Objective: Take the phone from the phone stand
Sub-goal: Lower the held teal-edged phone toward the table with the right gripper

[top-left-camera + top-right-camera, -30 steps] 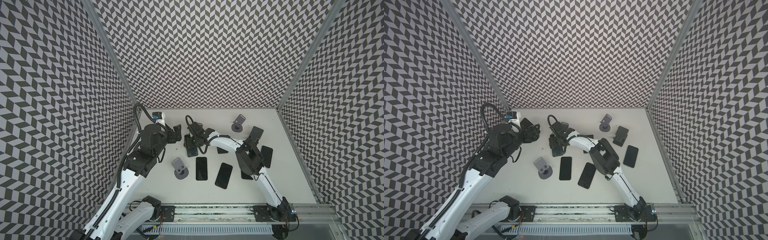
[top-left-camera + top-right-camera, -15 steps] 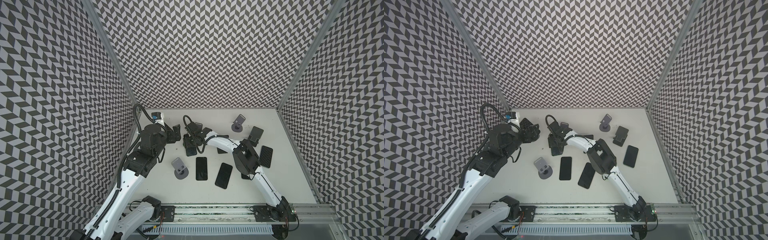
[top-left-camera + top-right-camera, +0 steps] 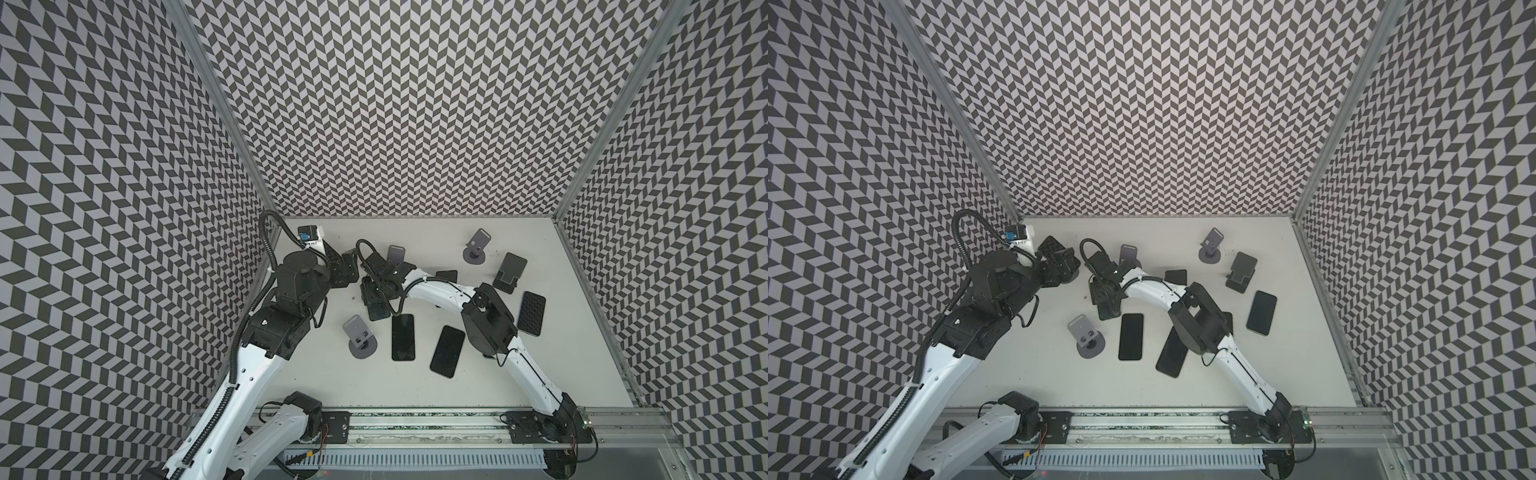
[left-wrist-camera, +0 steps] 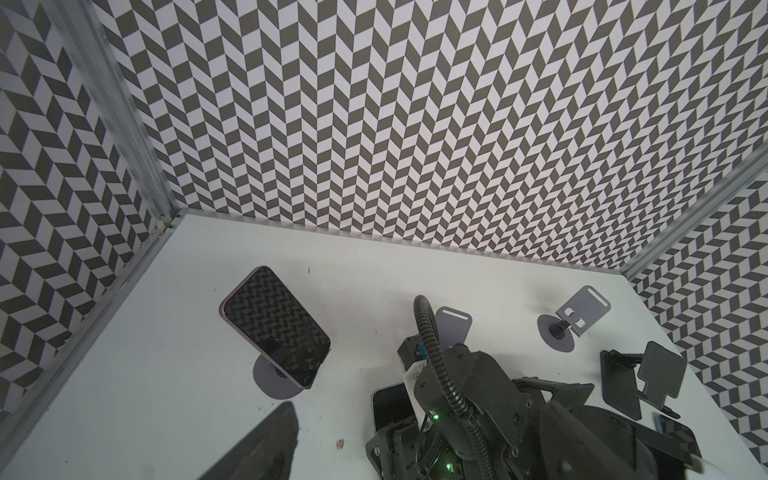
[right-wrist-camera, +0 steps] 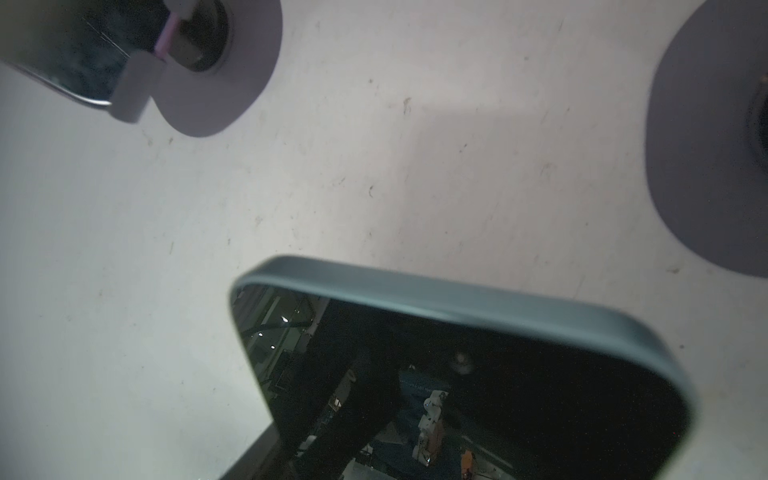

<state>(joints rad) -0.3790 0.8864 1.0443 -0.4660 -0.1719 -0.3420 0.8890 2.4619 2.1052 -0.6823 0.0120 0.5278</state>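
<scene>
Matte white tabletop point(image 3: 415, 390), scuffed and speckled, boxed in by walls point(image 3: 415, 104) of grey-and-white chevron print.

Right gripper point(image 3: 375, 296), black and angular, clamped on the phone point(image 5: 478, 395): a slab of glossy black glass with rounded corners and a smooth blue-grey rim, mirroring the rig. Off the phone stand point(image 4: 453, 325) and held low over the tabletop on the rail side of it; touching the surface or not, impossible to tell. That stand bare: a thin grey plate, rounded at the corners, with a narrow slot near its upper edge, tilted back behind the gripper's ribbed cable.

Left gripper point(image 3: 1065, 267) with jaws apart and nothing between them, two dark, grainy fingers point(image 4: 266, 440) showing in the left wrist view. Near it, a purple-rimmed phone point(image 4: 276, 324), its shiny screen reflecting the chevrons, leaning on a grey stand with a flat round base point(image 4: 268, 380).

Closer to the rail, another round-based grey stand point(image 3: 359, 337), empty, beside a glossy flat phone point(image 3: 403, 337) and a slanted flat phone point(image 3: 447, 351). Toward the right wall, a black angular stand point(image 3: 509, 272), a patterned flat phone point(image 3: 531, 313) with the wall print in its glass, and a small grey stand point(image 3: 476, 249) at the back.
</scene>
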